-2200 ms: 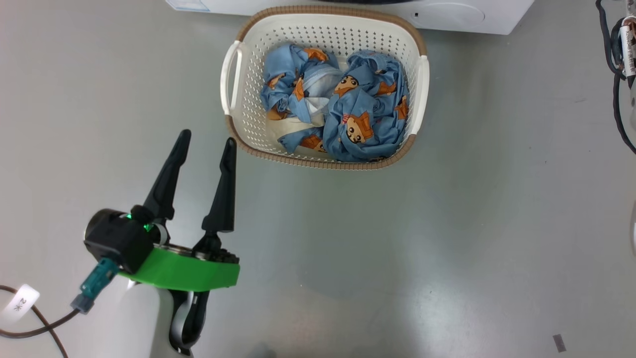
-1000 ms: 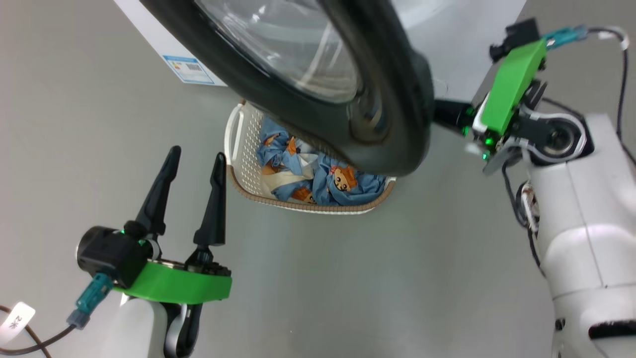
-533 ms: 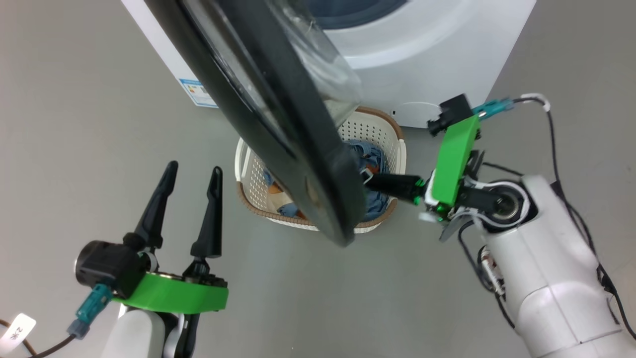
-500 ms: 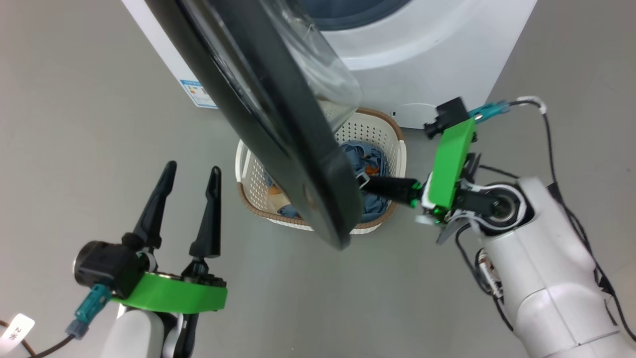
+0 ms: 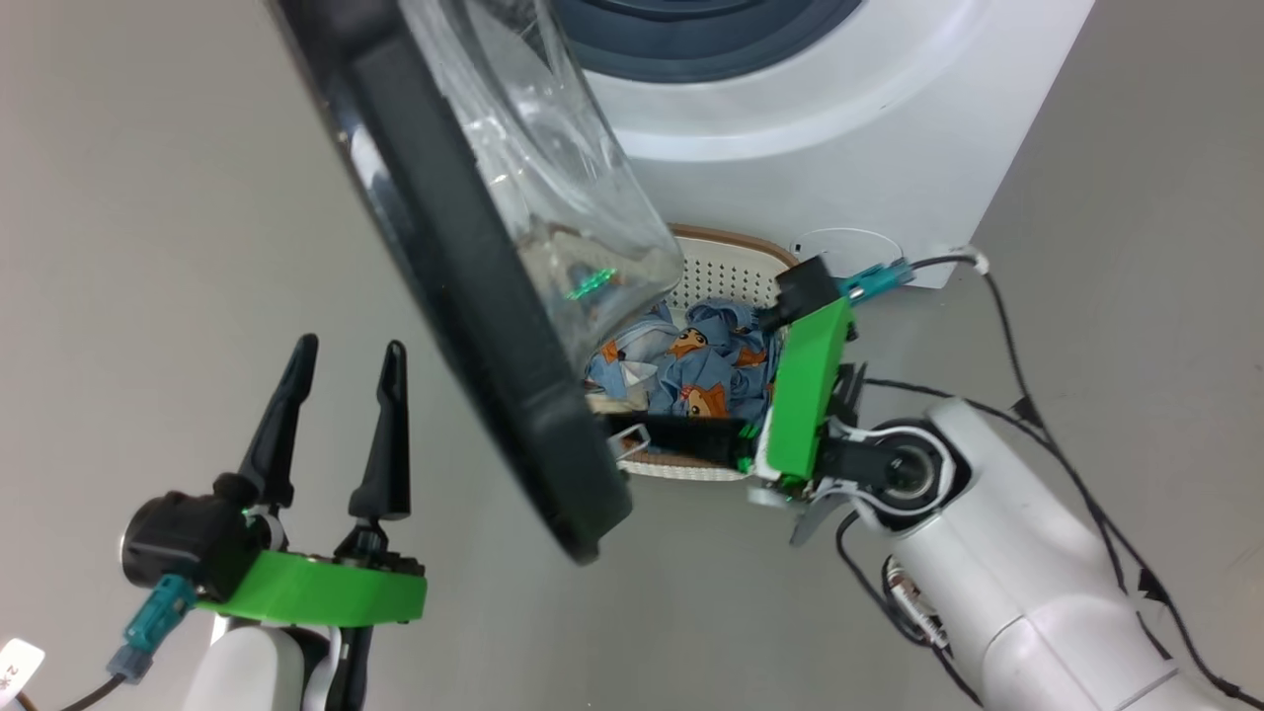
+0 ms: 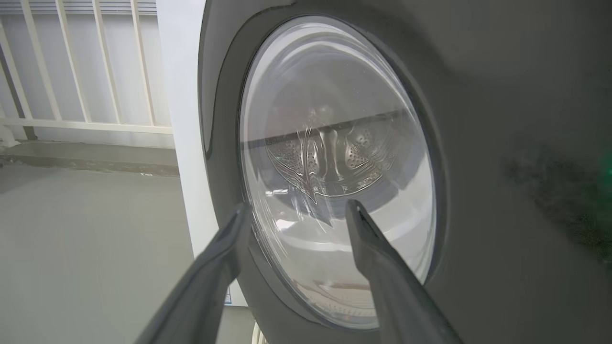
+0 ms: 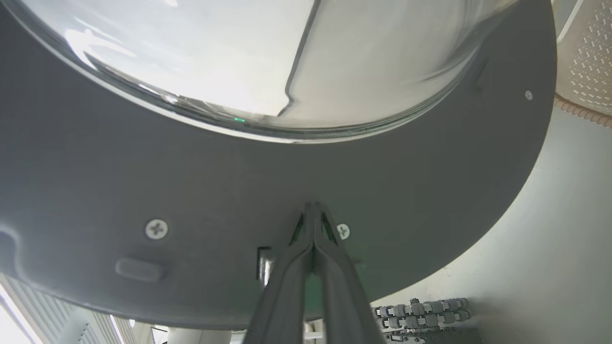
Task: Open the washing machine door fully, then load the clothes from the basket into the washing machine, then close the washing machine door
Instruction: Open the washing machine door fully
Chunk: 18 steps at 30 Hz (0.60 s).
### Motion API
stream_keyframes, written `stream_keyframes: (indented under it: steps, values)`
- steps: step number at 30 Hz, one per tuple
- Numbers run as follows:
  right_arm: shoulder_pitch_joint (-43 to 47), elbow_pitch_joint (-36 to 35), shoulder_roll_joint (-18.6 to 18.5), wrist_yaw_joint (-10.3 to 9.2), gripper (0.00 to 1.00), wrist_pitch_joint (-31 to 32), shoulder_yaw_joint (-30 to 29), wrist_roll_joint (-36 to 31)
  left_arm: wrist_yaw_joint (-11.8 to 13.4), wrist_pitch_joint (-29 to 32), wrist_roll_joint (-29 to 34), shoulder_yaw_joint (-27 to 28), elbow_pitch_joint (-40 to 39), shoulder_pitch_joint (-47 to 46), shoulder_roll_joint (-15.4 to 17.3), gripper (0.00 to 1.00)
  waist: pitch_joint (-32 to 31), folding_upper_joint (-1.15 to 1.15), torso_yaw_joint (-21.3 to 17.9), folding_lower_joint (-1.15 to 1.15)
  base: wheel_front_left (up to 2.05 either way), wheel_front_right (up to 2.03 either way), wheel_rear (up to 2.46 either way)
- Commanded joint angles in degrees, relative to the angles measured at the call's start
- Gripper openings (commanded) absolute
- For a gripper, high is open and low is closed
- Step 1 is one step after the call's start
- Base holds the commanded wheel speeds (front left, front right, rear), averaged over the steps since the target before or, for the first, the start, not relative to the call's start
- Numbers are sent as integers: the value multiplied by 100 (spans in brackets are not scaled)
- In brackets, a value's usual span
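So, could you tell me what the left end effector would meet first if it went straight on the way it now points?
Most likely the washing machine door: in the left wrist view the open left end effector points at its glass bowl, nothing between them. The distance is unclear.

A smooth grey floor (image 5: 148,197) spreads all round (a dull sheen on it), and over at the back a white barred railing (image 6: 86,125) stands above a low grey kerb (image 6: 86,160).
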Motion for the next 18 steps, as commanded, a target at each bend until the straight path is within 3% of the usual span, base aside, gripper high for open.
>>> stream_keyframes:
  steps: [1,10,18]
  values:
    - [1,-152,213,11,0,-16,158,74,-18,-31,63,211,-109,19,130,100,-7,0,8,0,0,0,0]
    - [-86,28,213,11,0,-414,798,431,-18,-31,63,267,-84,40,119,100,-74,0,82,0,0,0,0]
    - [-47,110,122,11,0,-730,615,472,-18,-31,120,395,-85,169,141,100,-270,0,-50,0,0,0,0]
